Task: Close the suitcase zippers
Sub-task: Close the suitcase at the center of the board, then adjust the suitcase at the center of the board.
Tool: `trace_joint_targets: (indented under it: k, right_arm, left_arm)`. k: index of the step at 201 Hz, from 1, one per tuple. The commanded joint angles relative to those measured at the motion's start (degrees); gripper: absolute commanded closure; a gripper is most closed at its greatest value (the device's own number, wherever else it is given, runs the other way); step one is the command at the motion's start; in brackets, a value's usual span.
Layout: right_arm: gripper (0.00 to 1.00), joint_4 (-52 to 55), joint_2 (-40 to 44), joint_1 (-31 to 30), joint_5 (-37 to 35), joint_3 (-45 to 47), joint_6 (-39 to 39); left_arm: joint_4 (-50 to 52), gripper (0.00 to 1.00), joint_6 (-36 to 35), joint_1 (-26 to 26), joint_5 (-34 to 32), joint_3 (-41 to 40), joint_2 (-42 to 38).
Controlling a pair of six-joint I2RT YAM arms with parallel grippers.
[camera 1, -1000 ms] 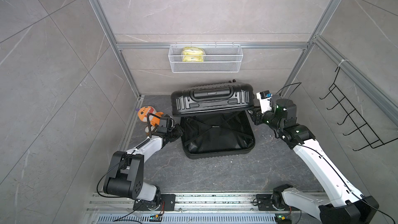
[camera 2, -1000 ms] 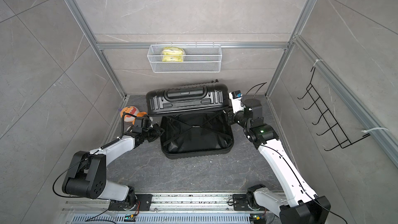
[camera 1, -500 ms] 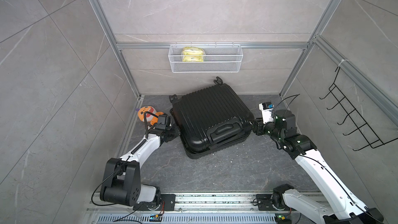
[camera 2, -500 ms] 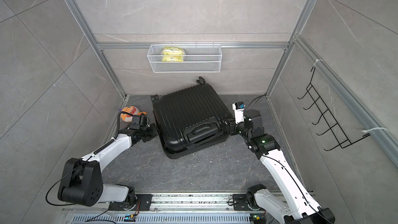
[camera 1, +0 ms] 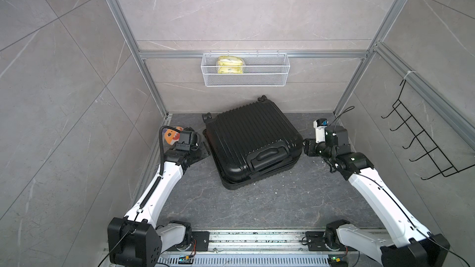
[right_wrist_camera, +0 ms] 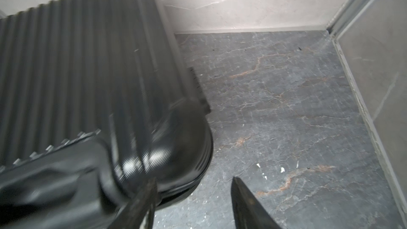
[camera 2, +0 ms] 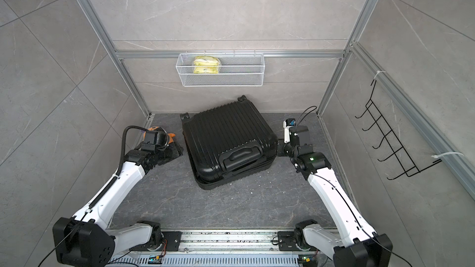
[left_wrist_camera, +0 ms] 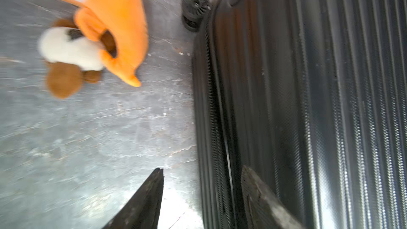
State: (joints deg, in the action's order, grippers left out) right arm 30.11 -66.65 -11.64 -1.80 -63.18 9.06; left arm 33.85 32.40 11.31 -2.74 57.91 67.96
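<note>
The black ribbed suitcase point(camera 1: 252, 139) point(camera 2: 226, 134) lies flat on the dark floor with its lid down, handle side toward the front. My left gripper point(camera 1: 203, 148) point(camera 2: 177, 151) sits low at its left side, open. In the left wrist view the left gripper point(left_wrist_camera: 202, 168) straddles the case's edge, one finger over the floor and one over the shell, with the zipper track point(left_wrist_camera: 211, 106) running between. My right gripper point(camera 1: 305, 147) point(camera 2: 279, 150) is open at the case's right front corner, and in the right wrist view the right gripper point(right_wrist_camera: 193, 179) holds nothing beside the seam point(right_wrist_camera: 182, 194).
An orange and white plush toy point(camera 1: 172, 134) point(left_wrist_camera: 114, 29) lies on the floor just behind my left gripper. A white wire basket point(camera 1: 245, 73) with a yellow packet hangs on the back wall. A black hook rack point(camera 1: 421, 145) hangs on the right wall. The case's wheel point(left_wrist_camera: 195, 7) points at the back wall.
The lid, upright a second ago, has come down onto the lower half. Both grippers have let go and opened, the left from fully shut, and have drawn slightly outward.
</note>
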Motion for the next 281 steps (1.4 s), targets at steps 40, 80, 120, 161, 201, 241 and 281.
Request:
trace_joint_targets:
  k: [40, 80, 120, 161, 201, 241, 281]
  right_arm:
    - [0.42, 1.47, -14.83, 10.1, 3.22, -10.52, -1.32]
    - [0.42, 0.99, -24.2, 10.58, 8.86, -13.86, -4.62]
    - [0.41, -1.88, -23.65, 9.6, 16.08, -8.95, -7.11]
    - [0.41, -1.47, -21.41, 5.55, 17.44, -4.35, -9.35]
    - [0.41, -2.46, -14.51, -0.33, 16.4, 2.64, -9.36]
    - [0.41, -2.68, -8.22, -4.85, 19.0, 7.62, -8.47]
    - [0.41, -0.19, -0.14, -6.06, 9.81, 9.43, -4.55]
  left_arm:
    - [0.16, 0.41, 0.17, -1.81, 1.63, -2.52, 6.17]
    - [-6.23, 0.41, 1.08, -1.82, 2.01, -1.77, 14.51]
    - [-10.04, 0.44, -0.6, -1.82, 3.73, 4.41, 24.37]
    - [-11.53, 0.44, -4.14, -1.82, 5.11, 10.59, 30.18]
    - [-10.33, 0.42, -6.74, -1.91, 6.88, 18.07, 36.51]
    - [-6.03, 0.22, -6.74, -1.98, 0.78, 22.78, 39.31]
    - [4.04, 0.12, -5.7, -1.91, -12.19, 25.23, 32.01]
